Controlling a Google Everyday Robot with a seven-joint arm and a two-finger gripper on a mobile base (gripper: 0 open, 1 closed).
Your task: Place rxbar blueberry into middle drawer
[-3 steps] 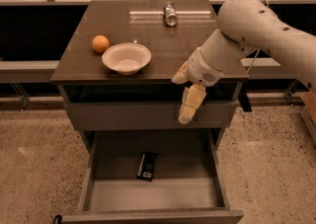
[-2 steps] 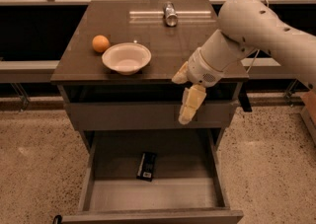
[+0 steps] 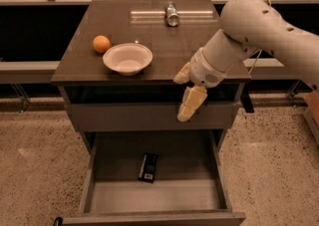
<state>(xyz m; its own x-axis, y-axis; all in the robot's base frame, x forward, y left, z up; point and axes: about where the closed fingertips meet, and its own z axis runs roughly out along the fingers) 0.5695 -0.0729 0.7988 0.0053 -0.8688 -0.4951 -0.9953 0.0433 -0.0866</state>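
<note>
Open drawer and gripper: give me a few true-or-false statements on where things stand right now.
1. The snack bar lies on the floor of the open drawer. True.
2. The gripper is holding the snack bar. False: it is open and empty, above the open drawer, in front of the cabinet.
3. The bowl sits on the cabinet top beside the orange. True.
4. The can is inside the bowl. False: it is at the back of the cabinet top, apart from the bowl.
</note>
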